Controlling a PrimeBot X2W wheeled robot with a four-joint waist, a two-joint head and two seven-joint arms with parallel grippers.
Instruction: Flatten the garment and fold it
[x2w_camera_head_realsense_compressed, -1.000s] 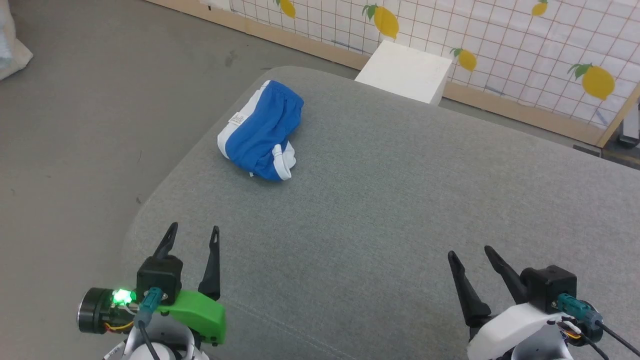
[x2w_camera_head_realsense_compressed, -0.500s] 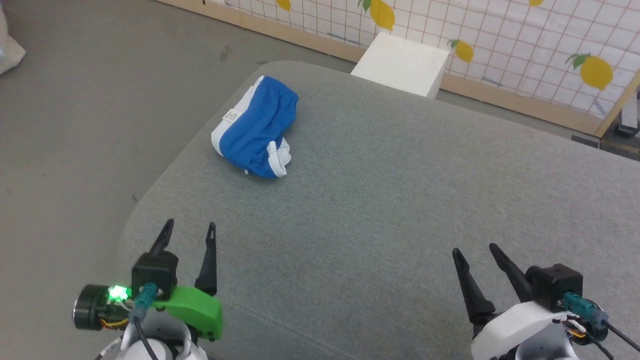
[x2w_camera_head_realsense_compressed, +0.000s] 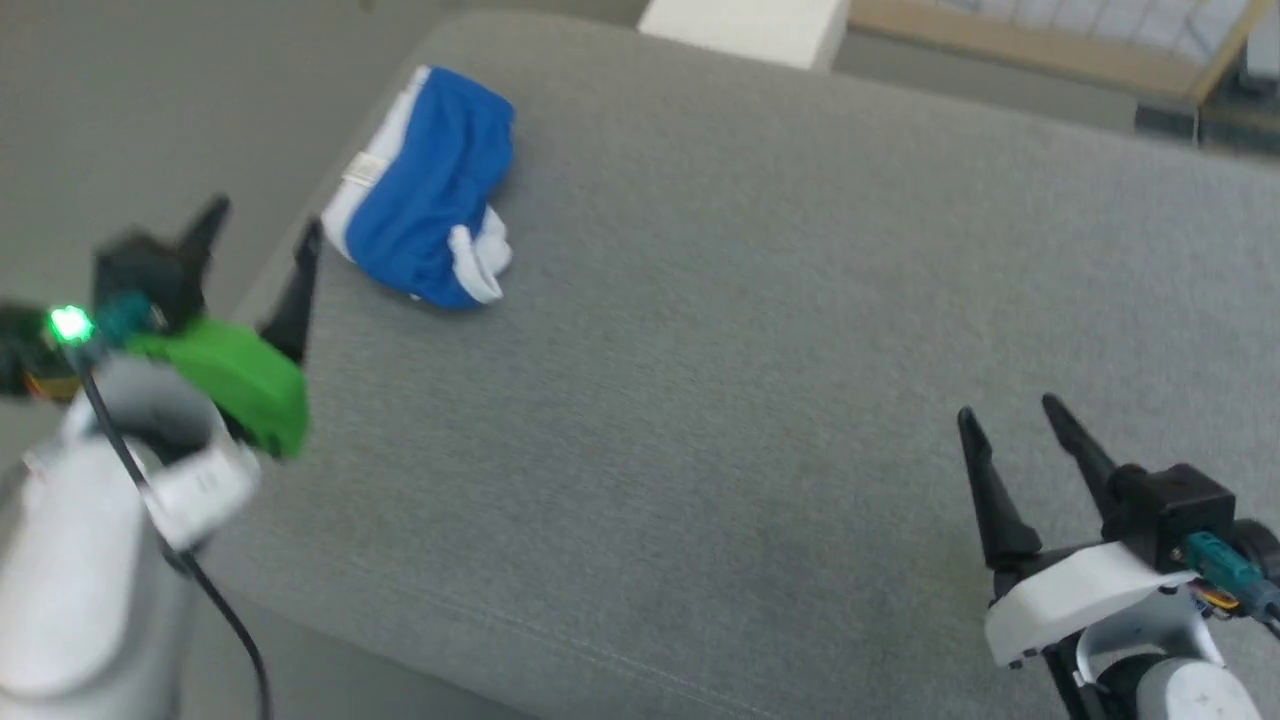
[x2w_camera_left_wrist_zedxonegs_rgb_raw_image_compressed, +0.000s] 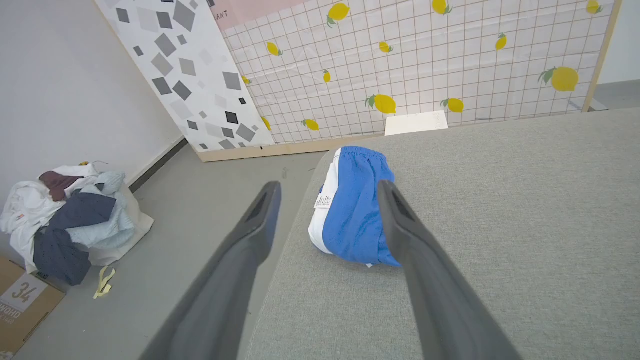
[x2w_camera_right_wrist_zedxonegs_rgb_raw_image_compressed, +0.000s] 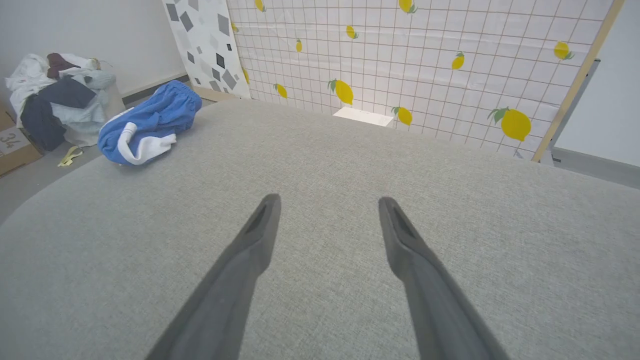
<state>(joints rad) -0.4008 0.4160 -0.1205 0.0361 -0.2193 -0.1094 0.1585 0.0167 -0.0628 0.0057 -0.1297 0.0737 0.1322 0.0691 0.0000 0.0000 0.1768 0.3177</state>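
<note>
1. the shorts (x2w_camera_head_realsense_compressed: 425, 190) sit bunched up in the far left corner of the grey cushion (x2w_camera_head_realsense_compressed: 700, 400), right by its rounded left edge. the white stripe and label face that edge, and a white-trimmed leg opening curls toward the cushion's middle.
2. the left gripper (x2w_camera_head_realsense_compressed: 262, 225) is at the cushion's left edge on the near side of the shorts, close but not touching. its fingers are spread wide with nothing between them. in the wrist view one finger is over the floor (x2w_camera_head_realsense_compressed: 150, 100) and the other over the cushion.
3. the right gripper (x2w_camera_head_realsense_compressed: 1008, 410) is over the cushion's near right part, well apart from the shorts, fingers also spread and empty.
4. lots of bare cushion from the shorts across to the right edge and down to the near edge.
5. past the cushion's far edge there's a white box (x2w_camera_head_realsense_compressed: 740, 25) on the floor, then a lemon-print screen (x2w_camera_left_wrist_zedxonegs_rgb_raw_image_compressed: 425, 60).
6. off the cushion's left side there's open floor, with a pile of clothes (x2w_camera_left_wrist_zedxonegs_rgb_raw_image_compressed: 65, 215) by the wall.
</note>
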